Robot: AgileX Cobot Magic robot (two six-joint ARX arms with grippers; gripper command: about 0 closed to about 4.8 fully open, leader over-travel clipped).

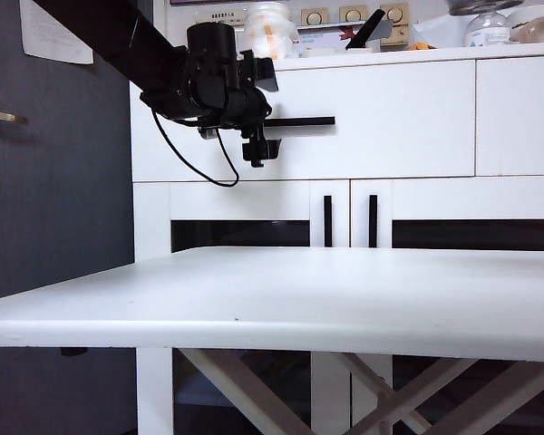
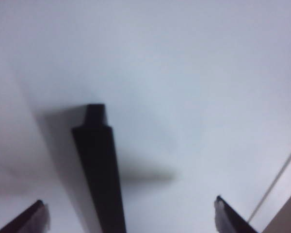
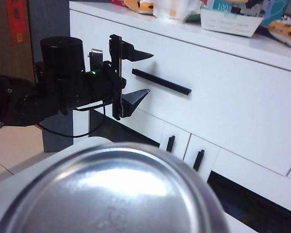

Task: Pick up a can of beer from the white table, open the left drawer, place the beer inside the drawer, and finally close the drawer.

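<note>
The left drawer [image 1: 390,109] is a wide white front with a horizontal black bar handle [image 1: 299,120]. My left gripper [image 1: 261,109] stands open right at the handle's left end, one finger above the bar and one below. In the left wrist view the handle [image 2: 99,160] runs between the two spread fingertips [image 2: 219,204], close to the drawer front [image 2: 184,73]. The can of beer [image 3: 116,194] fills the near part of the right wrist view, its silver round end facing the camera. It hides my right gripper's fingers, which hold it. The white table [image 1: 299,299] lies bare in front.
The cabinet top carries a jar [image 1: 270,27], a plastic bottle [image 1: 485,27] and boxes. Below the drawer are doors with vertical black handles [image 1: 327,220]. A narrower drawer front [image 1: 521,113] sits to the right. A dark wall [image 1: 54,181] stands left of the cabinet.
</note>
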